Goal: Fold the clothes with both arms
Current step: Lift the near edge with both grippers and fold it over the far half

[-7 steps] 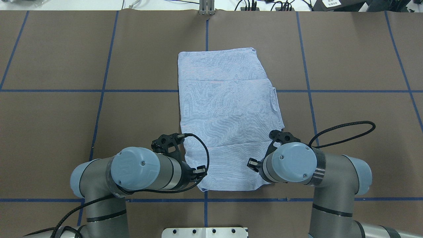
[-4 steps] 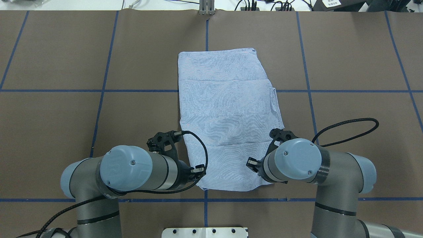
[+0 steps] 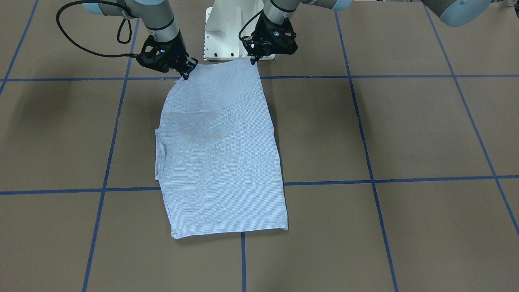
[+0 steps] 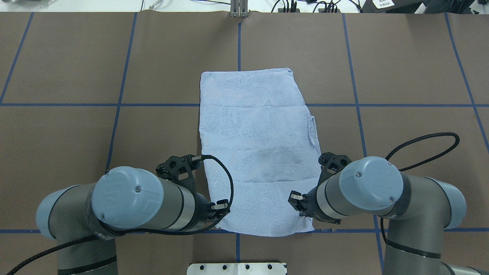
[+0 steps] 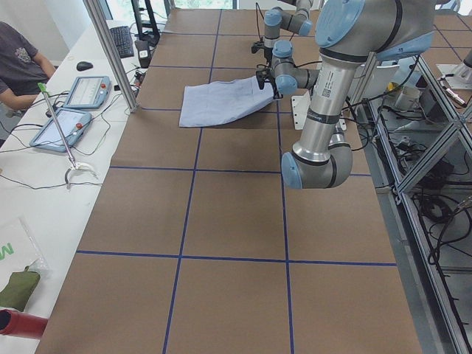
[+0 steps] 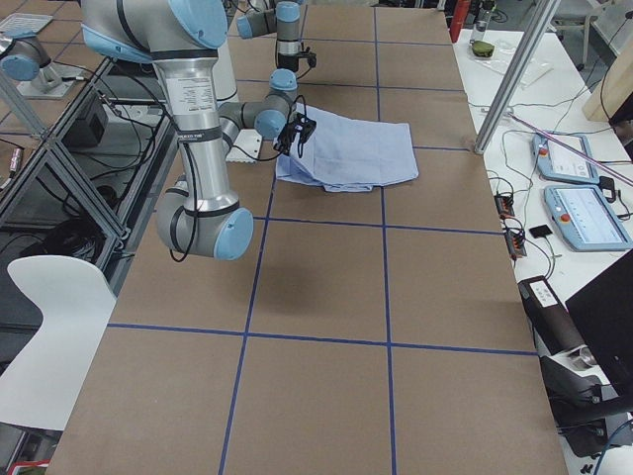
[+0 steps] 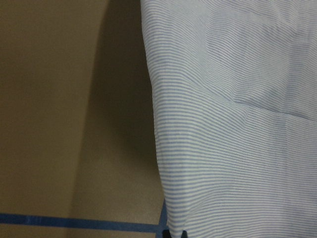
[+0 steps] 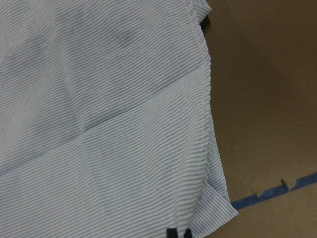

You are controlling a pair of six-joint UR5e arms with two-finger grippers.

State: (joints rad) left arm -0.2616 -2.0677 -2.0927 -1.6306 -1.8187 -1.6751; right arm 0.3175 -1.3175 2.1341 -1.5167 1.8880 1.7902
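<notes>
The clothes are one light blue-and-white striped shirt (image 4: 256, 152), folded into a long rectangle on the brown table (image 3: 405, 134). My left gripper (image 3: 254, 61) is shut on the shirt's near corner on its side. The right gripper (image 3: 185, 75) is shut on the other near corner. In the overhead view both wrists cover their fingertips. Each wrist view shows striped cloth (image 7: 237, 124) (image 8: 99, 124) running down to dark fingertips (image 7: 176, 233) (image 8: 178, 233) at the bottom edge. The side views show the shirt's (image 6: 356, 153) near edge held slightly off the table.
The white pedestal base (image 3: 225, 32) stands just behind the held edge. Blue tape lines (image 4: 118, 105) grid the table. The right arm's black cable (image 4: 431, 147) loops outward. A side bench with tablets (image 5: 70, 110), a metal post (image 5: 110, 51) and a seated person (image 5: 18, 63) lies beyond the far edge.
Both arms have drawn back toward the robot's base, dragging the shirt with them. Its far edge and near edge both lie closer to the robot than before.
</notes>
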